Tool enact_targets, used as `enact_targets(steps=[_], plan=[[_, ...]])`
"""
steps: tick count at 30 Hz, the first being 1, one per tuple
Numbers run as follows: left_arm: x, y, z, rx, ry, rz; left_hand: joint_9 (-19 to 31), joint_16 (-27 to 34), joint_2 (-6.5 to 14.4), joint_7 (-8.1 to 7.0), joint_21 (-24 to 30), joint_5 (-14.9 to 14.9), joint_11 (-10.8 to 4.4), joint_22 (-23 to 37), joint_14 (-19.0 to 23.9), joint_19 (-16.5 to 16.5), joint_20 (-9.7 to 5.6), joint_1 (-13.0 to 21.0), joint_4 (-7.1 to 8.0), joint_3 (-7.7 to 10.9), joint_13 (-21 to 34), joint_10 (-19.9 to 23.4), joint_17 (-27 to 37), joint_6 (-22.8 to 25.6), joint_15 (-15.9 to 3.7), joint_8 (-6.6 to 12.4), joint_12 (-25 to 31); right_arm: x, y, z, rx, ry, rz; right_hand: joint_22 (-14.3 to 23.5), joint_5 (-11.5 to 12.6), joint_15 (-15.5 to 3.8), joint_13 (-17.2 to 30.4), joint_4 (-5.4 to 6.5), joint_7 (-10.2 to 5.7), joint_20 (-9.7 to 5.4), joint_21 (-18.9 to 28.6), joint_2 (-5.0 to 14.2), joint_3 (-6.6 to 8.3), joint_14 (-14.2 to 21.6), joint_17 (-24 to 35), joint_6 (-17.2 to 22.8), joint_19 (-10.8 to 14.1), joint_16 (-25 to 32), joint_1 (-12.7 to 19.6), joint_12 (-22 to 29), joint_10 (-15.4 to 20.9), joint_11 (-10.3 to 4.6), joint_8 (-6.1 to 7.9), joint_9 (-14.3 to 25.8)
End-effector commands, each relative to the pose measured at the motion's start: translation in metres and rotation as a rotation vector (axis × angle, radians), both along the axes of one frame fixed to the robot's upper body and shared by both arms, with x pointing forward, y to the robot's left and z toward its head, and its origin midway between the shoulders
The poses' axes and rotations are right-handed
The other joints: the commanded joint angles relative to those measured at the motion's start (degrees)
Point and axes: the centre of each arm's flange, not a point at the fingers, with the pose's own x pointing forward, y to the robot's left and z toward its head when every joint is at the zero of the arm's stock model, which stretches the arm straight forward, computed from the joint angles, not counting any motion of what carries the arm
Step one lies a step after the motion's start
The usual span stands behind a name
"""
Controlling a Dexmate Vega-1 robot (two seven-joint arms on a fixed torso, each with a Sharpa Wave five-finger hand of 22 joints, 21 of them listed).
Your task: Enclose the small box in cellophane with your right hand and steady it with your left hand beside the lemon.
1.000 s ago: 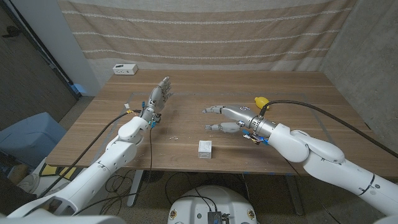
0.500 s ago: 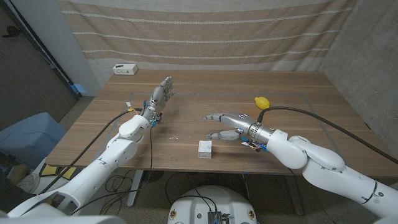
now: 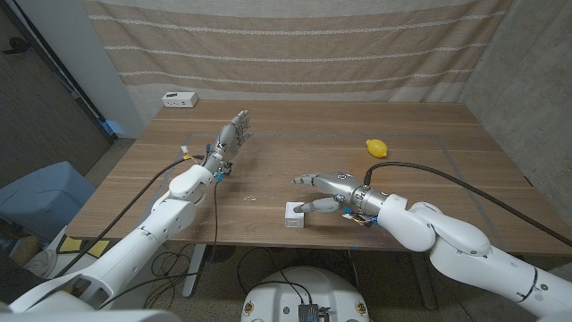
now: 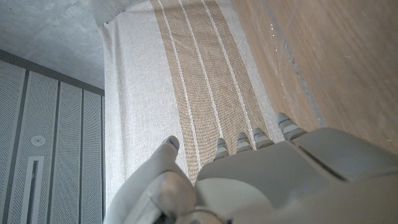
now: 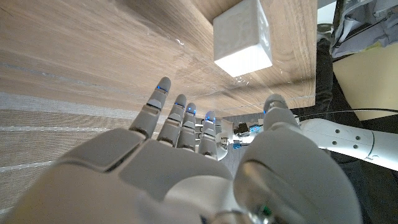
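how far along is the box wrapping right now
Early. Done: nothing wrapped; the small box sits bare near the table's front edge, apart from the lemon. In hand: the right robot hand hovers open beside the box. Left: grasping cellophane, enclosing the box, and steadying it with the left robot hand, now raised and empty.

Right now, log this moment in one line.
right hand: open, reaching at small box | left hand: open, raised, away | lemon: far right, untouched

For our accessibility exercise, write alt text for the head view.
The robot's right hand, fingers apart, reaches over a small white box near the wooden table's front edge. Its left hand is raised open farther back; a lemon lies to the right.
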Motion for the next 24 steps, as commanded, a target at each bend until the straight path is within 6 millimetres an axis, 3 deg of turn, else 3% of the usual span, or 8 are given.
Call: enact_targets(steps=[1, 24], plan=[[-0.004, 0.007, -0.003, 0.006, 0.001, -0.002, 0.2, 0.0, -0.3, -0.23, -0.2, 0.0, -0.08, 0.1, 0.4, 0.4, -0.13, -0.3, -0.29, 0.2, 0.0, -0.1, 0.2, 0.1, -0.1, -0.11, -0.2, 0.0, 0.007, -0.013, -0.033, 0.029, -0.03, 0.1, 0.2, -0.38, 0.2, -0.35, 0.21, 0.19, 0.1, -0.28, 0.39, 0.0, 0.0, 0.6, 0.1, 0.0, 1.1, 0.4, 0.6, -0.02, 0.35, 0.3], [-0.003, 0.009, 0.002, 0.044, 0.002, -0.026, 0.2, -0.1, -0.3, -0.21, -0.5, 0.0, 0.22, 0.2, 0.3, 0.4, -0.12, -0.4, -0.41, 0.17, 0.0, -0.1, 0.2, 0.0, -0.07, -0.13, -0.3, 0.009, 0.015, -0.037, -0.055, 0.085, -0.122, 0.1, 0.3, -0.39, 0.2, -0.13, 0.43, 0.08, 0.1, -0.51, 0.99, 0.1, 0.0, 1.3, 0.2, 0.1, 2.3, 0.7, 1.1, 0.29, 0.63, 0.3]])
